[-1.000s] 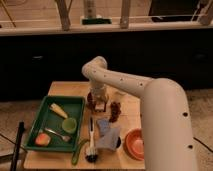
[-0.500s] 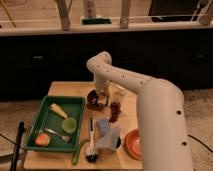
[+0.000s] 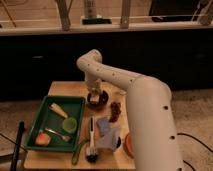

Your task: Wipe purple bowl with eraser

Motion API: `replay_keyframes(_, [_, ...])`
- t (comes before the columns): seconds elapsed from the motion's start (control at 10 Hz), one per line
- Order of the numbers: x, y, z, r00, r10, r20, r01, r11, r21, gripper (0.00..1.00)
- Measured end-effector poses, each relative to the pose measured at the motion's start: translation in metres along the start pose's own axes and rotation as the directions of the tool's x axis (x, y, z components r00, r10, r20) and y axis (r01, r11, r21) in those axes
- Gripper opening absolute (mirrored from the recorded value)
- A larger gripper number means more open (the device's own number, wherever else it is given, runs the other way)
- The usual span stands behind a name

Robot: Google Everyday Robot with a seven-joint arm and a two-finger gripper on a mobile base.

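- On the left of the bench (image 3: 69, 89) sat a green tray (image 3: 66, 98) holding a pale yellow wedge (image 3: 58, 110) and a small light-green bowl (image 3: 70, 124). Neither was part of the job.
- Just right of the tray's far corner, the hand (image 3: 95, 91) hung straight down from the arm, directly over the purple bowl (image 3: 101, 102). It was closed.
- A small pale cream block, taken for the eraser (image 3: 95, 95), showed at the tip of the hand, within the bowl's rim. It would likely be light and slightly springy, with a grippy rather than slick surface. It was best held by its two long flat sides, leaving one face free for rubbing.
- The purple bowl stood upright on the bench near its middle, just beside the tray. It was small, round and so dark that it read almost brown-black. It was probably light and rigid, so it could skid or tip under sideways rubbing, and gentle downward pressure seemed wise.
- Further right and nearer the camera lay a light blue-grey cloth (image 3: 107, 132) and the edge of a larger orange bowl (image 3: 128, 145), both well apart from the purple bowl.
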Motion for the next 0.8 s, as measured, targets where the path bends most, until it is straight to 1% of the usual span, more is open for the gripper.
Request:
replay_keyframes(0.1, [-0.002,-0.005,-0.001,1.000,-0.020,-0.003,0.020,1.000,-0.002,0.00])
replay_keyframes(0.3, [-0.016,-0.018,-0.002,0.997,-0.071,-0.003,0.071,0.997,0.000,0.00])
replay_keyframes(0.4, [-0.022,-0.016,-0.001,0.997,-0.082,0.002,0.082,0.997,-0.003,0.00])
replay_keyframes(0.6, [-0.040,0.001,0.004,0.996,-0.080,0.028,0.081,0.997,-0.011,0.00])
replay_keyframes(0.8, [-0.039,0.027,0.010,0.998,-0.043,0.044,0.043,0.999,-0.012,0.00])
